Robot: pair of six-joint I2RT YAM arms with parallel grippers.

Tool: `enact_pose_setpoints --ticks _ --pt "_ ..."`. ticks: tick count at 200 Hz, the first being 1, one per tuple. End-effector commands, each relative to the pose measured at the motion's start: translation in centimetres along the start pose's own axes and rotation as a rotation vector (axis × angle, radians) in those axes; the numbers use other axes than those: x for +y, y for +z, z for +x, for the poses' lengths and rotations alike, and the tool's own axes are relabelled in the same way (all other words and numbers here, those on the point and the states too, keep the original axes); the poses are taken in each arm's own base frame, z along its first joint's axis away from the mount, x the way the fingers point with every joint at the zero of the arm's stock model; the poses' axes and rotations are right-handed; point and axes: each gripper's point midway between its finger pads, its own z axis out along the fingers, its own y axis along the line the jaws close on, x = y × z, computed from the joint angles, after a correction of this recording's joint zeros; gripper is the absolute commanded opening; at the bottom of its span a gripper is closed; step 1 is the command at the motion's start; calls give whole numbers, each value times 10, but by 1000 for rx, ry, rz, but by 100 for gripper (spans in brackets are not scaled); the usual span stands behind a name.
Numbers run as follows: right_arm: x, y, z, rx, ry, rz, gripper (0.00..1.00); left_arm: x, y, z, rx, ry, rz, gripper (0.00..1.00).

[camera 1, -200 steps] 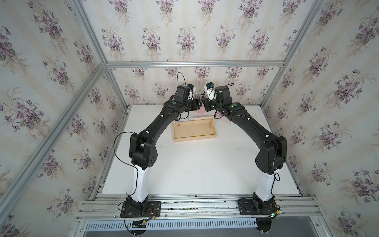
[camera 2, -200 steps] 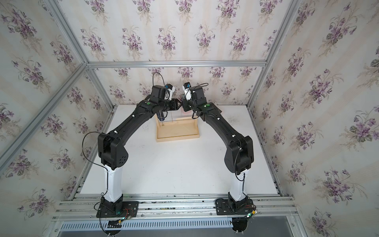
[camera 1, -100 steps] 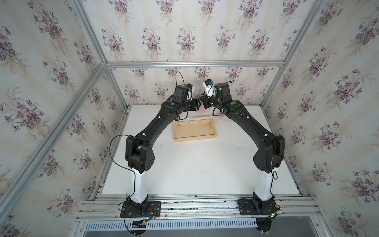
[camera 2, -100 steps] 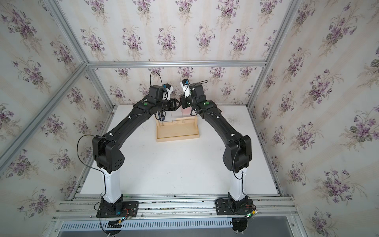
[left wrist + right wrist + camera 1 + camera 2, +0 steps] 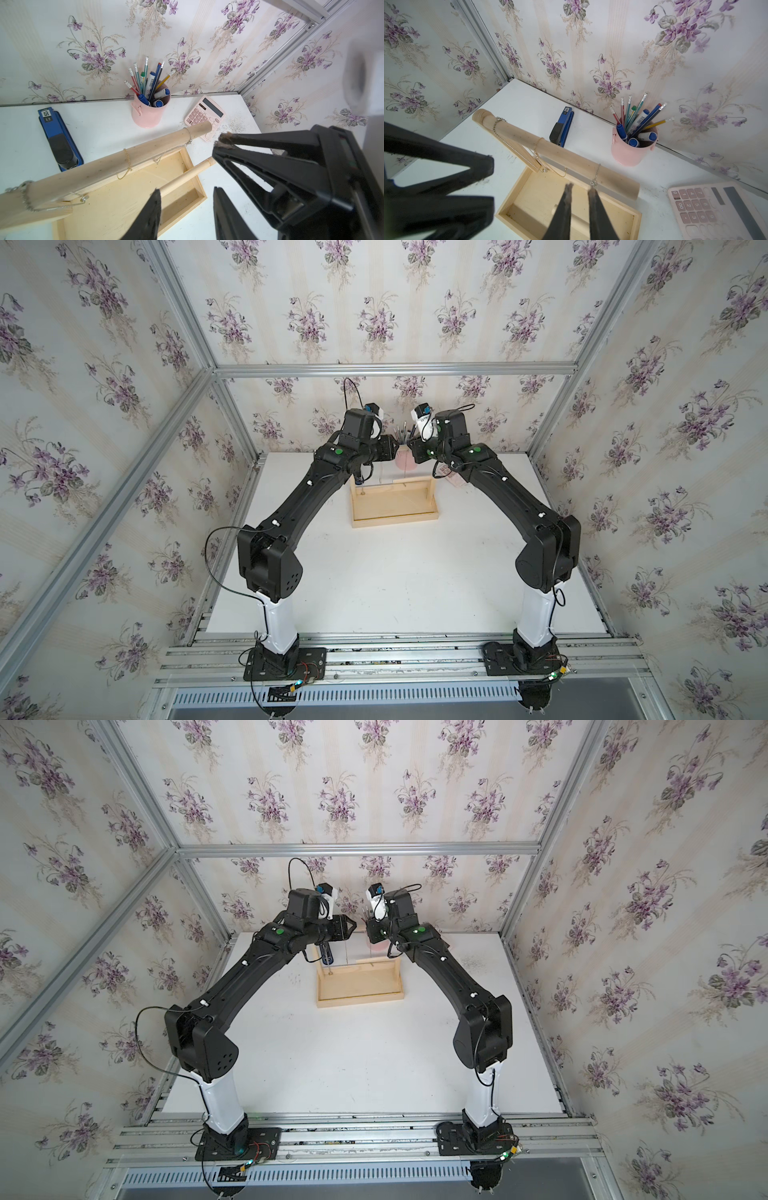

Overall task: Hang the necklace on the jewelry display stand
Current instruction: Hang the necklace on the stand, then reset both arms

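The pale wooden jewelry display stand [image 5: 395, 520] [image 5: 359, 1000] stands at the back of the table. Three chains hang over its top bar [image 5: 571, 160] [image 5: 93, 172]. The thin necklace [image 5: 597, 171] [image 5: 188, 136] hangs nearest the bar's free end, its clasp just off one fingertip of my right gripper [image 5: 580, 187] [image 5: 220, 140]. That gripper hovers above the tray with a narrow empty gap between its fingers. My left gripper [image 5: 187, 189] [image 5: 491, 185] faces it from the other side, open wider and holding nothing. In both top views the two grippers [image 5: 395, 446] [image 5: 366, 928] meet above the stand.
Behind the stand stands a pink pen cup [image 5: 148, 112] [image 5: 631, 151] full of pens. A blue stapler [image 5: 60, 141] [image 5: 562, 128] lies on one side of the cup and a pink calculator [image 5: 205, 116] [image 5: 716, 209] on the other. The wallpapered back wall is close.
The right gripper's jaws have drawn closer together. The left arm's elbow has swung a little to the left. Both wrists stay above the stand.
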Motion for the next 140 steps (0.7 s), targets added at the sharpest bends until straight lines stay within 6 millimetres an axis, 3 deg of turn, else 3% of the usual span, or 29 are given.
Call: enact_pose_setpoints --ticks 1,26,46,78,111,115,119,121,140 --pt "-1 -20 -13 -37 20 28 18 11 -13 7 37 25 -68 44" --pt "-6 -37 -15 -52 47 69 20 20 -27 19 84 46 -117 52" --pt "-9 -49 -8 -41 73 91 24 23 -39 28 116 61 -131 70" --pt "-14 -71 2 -22 131 137 39 27 -61 45 155 62 -146 81" --pt "-20 -99 7 -43 172 190 53 45 -86 61 152 60 -231 92" --pt "-20 -102 7 -47 173 195 63 48 -89 61 146 63 -251 95" --pt "-21 -104 8 -47 175 200 93 52 -93 62 140 63 -273 96" --pt "-22 -105 9 -46 176 209 98 54 -95 62 134 62 -284 97" --pt "-36 -116 18 -24 190 302 100 69 -108 63 102 58 -363 100"
